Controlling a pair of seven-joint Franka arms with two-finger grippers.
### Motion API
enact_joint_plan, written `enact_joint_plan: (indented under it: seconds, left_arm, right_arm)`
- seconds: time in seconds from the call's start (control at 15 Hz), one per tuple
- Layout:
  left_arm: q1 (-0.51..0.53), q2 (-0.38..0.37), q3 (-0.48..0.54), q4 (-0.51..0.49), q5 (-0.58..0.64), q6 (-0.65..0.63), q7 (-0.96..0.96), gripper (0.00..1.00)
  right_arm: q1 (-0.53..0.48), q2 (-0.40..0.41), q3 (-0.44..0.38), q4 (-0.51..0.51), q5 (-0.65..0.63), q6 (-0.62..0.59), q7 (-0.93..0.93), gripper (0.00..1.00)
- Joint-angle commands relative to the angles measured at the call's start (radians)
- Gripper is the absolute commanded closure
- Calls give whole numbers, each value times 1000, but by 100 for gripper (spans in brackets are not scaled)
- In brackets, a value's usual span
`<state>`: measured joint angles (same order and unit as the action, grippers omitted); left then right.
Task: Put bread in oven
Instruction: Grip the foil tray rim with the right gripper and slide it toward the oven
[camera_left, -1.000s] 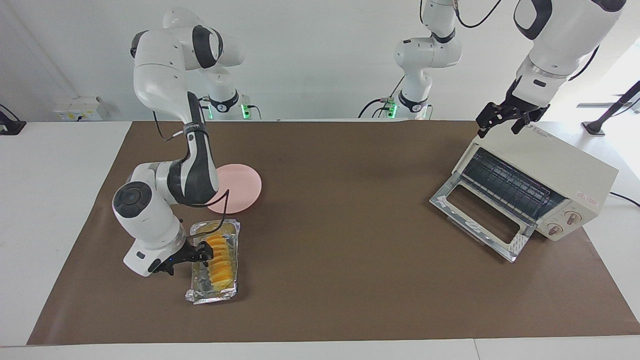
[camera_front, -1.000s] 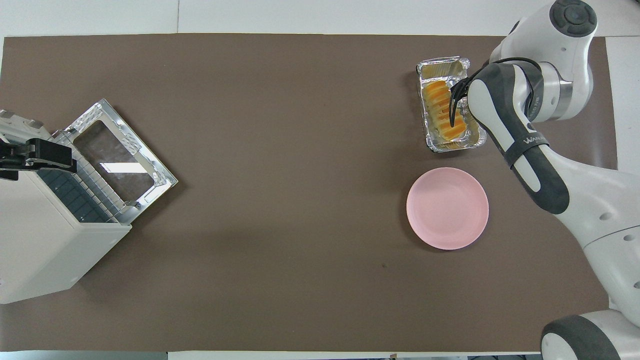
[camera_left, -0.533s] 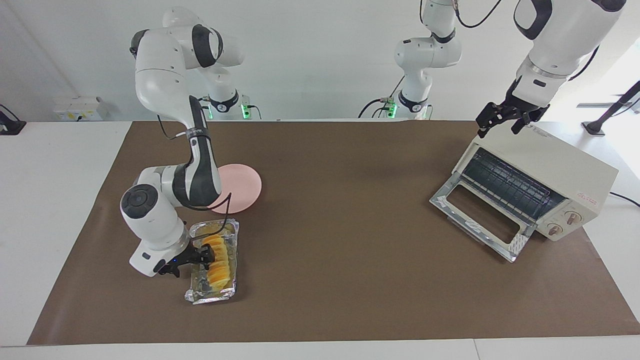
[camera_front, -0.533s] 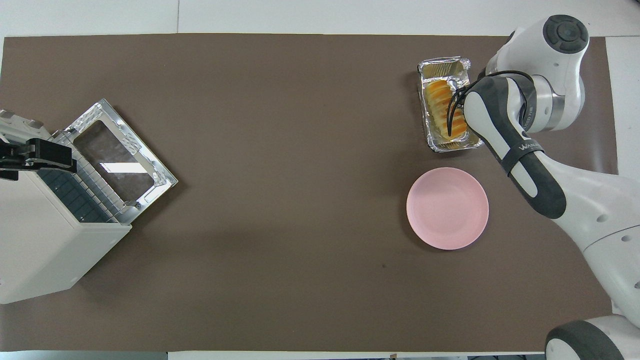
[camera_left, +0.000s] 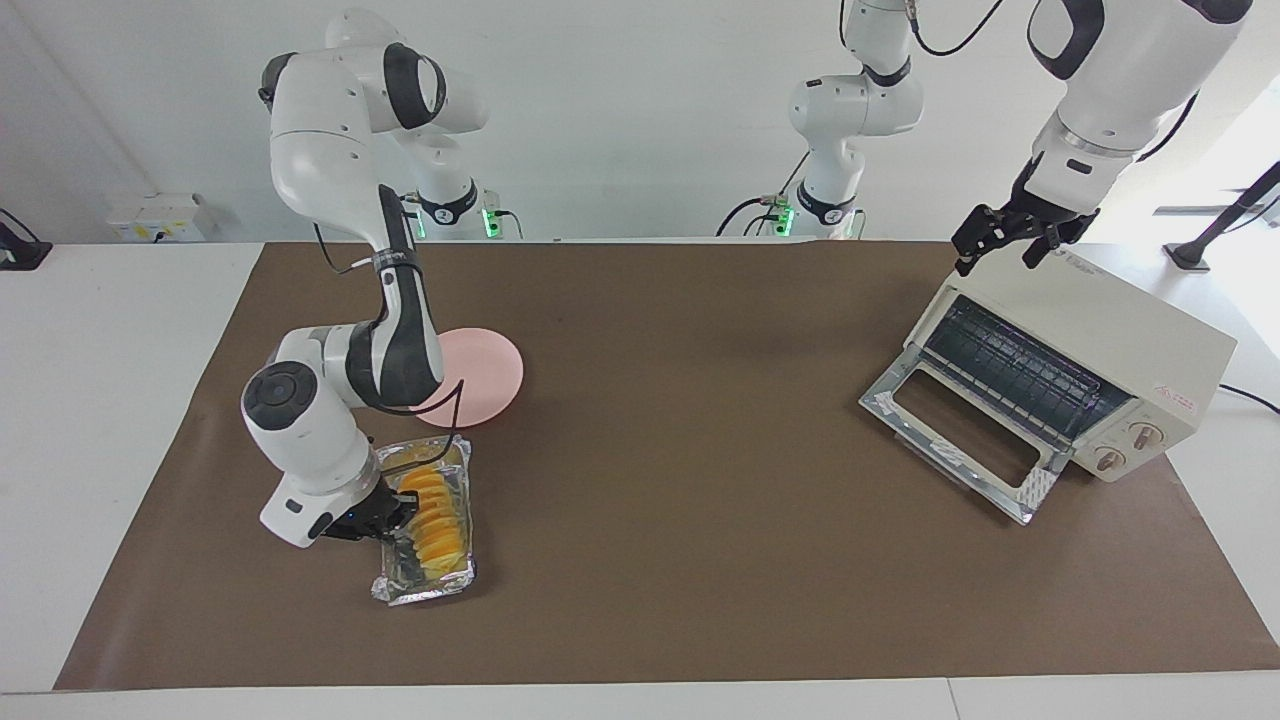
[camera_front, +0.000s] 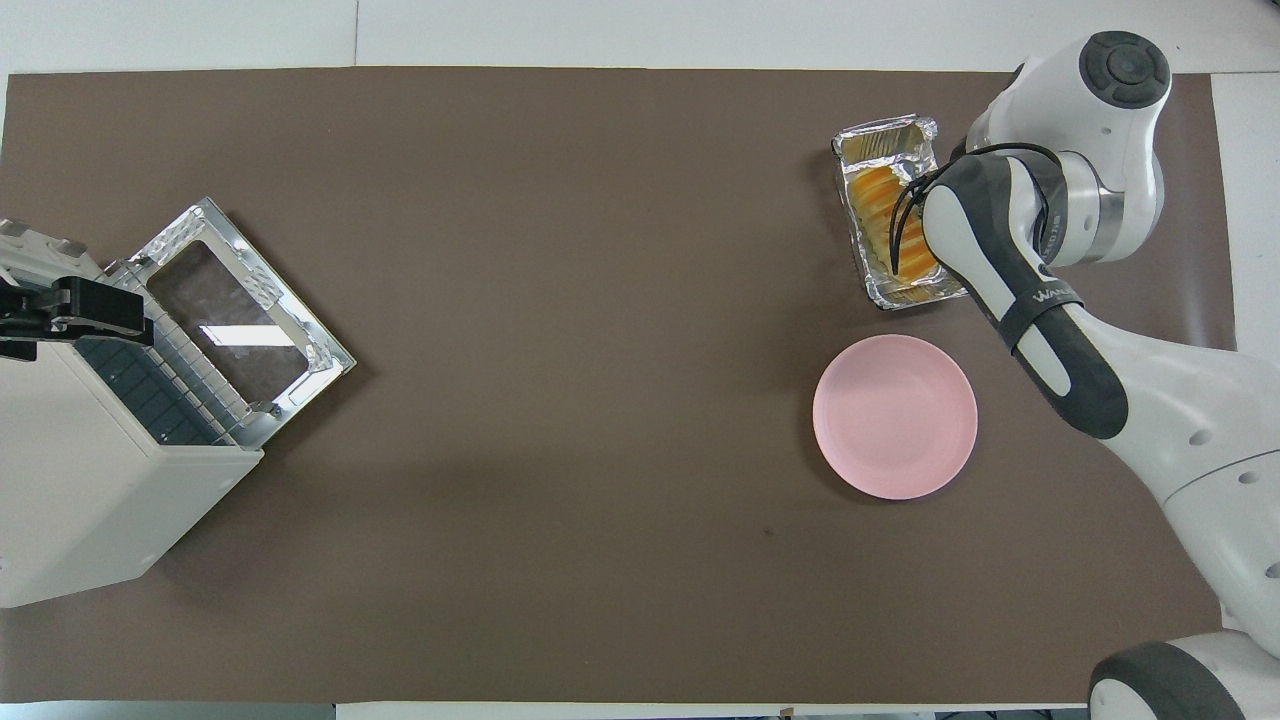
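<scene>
We locate the bread (camera_left: 436, 512) lying lengthwise in the foil tray (camera_left: 426, 587), at the right arm's end of the table. The loaf shows yellow-orange ridged segments, and the tray sits slightly skewed on the brown mat (camera_left: 660, 480). The tray lies farther from the robots than the pink plate (camera_left: 488, 372), just beside it and apart from it.

The right gripper (camera_left: 392, 516) is down at the tray's edge, against the side of the loaf. Its fingers are drawn together; we read them as clamped on the tray's foil edge, though the contact itself is partly hidden by the wrist in the facing view and by the forearm in the overhead view. The right arm folds down beside the plate to reach this point.

The oven (camera_left: 1100, 360) stands at the left arm's end of the table, well apart from the tray, set at an angle to the mat's edge. Its glass door (camera_left: 960, 440) is folded down flat onto the mat, and the dark wire rack (camera_left: 1015, 375) is exposed inside. Two round knobs sit on the front panel beside the opening.

The left gripper (camera_left: 1005, 240) hangs over the oven's top corner nearest the robots, fingers spread apart and holding nothing. This arm waits.
</scene>
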<state>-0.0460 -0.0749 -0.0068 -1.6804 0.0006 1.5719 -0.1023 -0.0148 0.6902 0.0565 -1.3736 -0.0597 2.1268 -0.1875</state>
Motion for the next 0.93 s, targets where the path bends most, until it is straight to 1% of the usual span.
enact_joint_plan:
  seconds: [0.0,0.2,0.33,0.4,0.53,0.67,0.87]
  left_arm:
    - [3,0,1,13,-16,-21,0,0]
    - [5,0,2,11,-16,-21,0,0]
    - [5,0,2,13,-16,-23,0,0]
    - [5,0,2,13,-16,-21,0,0]
    - [5,0,2,13,-16,-21,0,0]
    - [5,0,2,13,-16,-21,0,0]
    - [3,0,2,13,-16,-21,0,0]
  right_arm:
    - [-14,-41,19,22,0,-114,-30,100]
    - [1,-46,48,126,1,-281,-27,100]
    - [6,-52,83,177,12,-356,-14,100]
    - [15,-69,91,179,18,-376,15,100]
    - [84,-98,88,180,17,-404,110,100]
    - [130,-107,95,180,18,-426,218,100]
    - [223,-115,88,180,17,-423,366,100]
